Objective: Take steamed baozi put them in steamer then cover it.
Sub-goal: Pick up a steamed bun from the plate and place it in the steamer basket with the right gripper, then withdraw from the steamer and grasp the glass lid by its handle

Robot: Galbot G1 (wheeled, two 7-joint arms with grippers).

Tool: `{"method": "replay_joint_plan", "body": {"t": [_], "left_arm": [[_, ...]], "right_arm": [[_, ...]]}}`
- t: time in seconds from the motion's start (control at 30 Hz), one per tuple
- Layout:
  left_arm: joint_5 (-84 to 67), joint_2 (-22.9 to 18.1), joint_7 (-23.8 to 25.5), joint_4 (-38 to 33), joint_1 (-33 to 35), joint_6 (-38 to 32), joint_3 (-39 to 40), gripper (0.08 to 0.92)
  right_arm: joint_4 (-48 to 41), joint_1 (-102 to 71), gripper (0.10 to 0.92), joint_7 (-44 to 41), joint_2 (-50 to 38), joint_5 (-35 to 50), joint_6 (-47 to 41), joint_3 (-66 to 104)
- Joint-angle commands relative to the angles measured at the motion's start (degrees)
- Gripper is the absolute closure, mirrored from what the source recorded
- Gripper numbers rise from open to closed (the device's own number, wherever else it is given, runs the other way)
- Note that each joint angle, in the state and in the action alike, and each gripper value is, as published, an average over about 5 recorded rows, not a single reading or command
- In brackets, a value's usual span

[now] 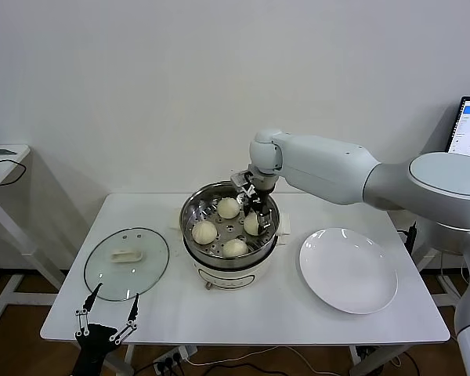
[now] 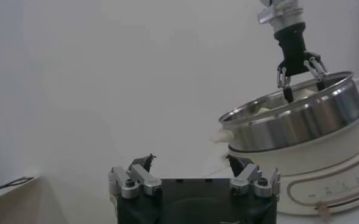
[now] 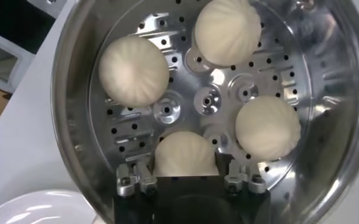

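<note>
The steamer [image 1: 189,215] stands mid-table on its white base, its perforated tray holding four baozi. Three lie free [image 1: 229,207] [image 1: 204,232] [image 1: 235,247]. My right gripper [image 1: 258,218] reaches down inside the pot at its right side and is opening around the fourth baozi [image 1: 251,224], low on the tray. In the right wrist view that baozi [image 3: 185,155] sits between my fingers [image 3: 144,173]. The cover [image 1: 127,264] lies flat on the table at the left, handle up. My left gripper [image 1: 116,298] is open and empty at the front left table edge, below the cover.
An empty white plate [image 1: 348,270] lies to the right of the steamer. The left wrist view shows the steamer [image 2: 295,122] from the side with my right gripper [image 2: 302,85] dipping over its rim. A side table stands far left, a screen far right.
</note>
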Motion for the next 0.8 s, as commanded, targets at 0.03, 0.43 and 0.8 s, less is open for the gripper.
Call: {"method": "replay_joint_plan", "body": {"t": [0.03, 0.43, 0.8], "left_arm": [[0.18, 0.01, -0.13, -0.1, 0.02, 0.02, -0.18, 0.177], [2.09, 0.34, -0.75, -0.22, -1.71, 0.72, -0.67, 0.177], [13.15, 3.39, -6.64, -1.05, -10.57, 8.68, -1.59, 0.177]], "right_arm": [[0.05, 0.08, 0.223, -0.68, -0.51, -1.36, 0.34, 0.76], [8.93, 2.2, 0.203, 11.79, -11.69, 6.26, 4.0, 12.66], [21.65, -17.88, 0.203, 80.0, -31.1, 8.64, 13.71, 31.63]]}}
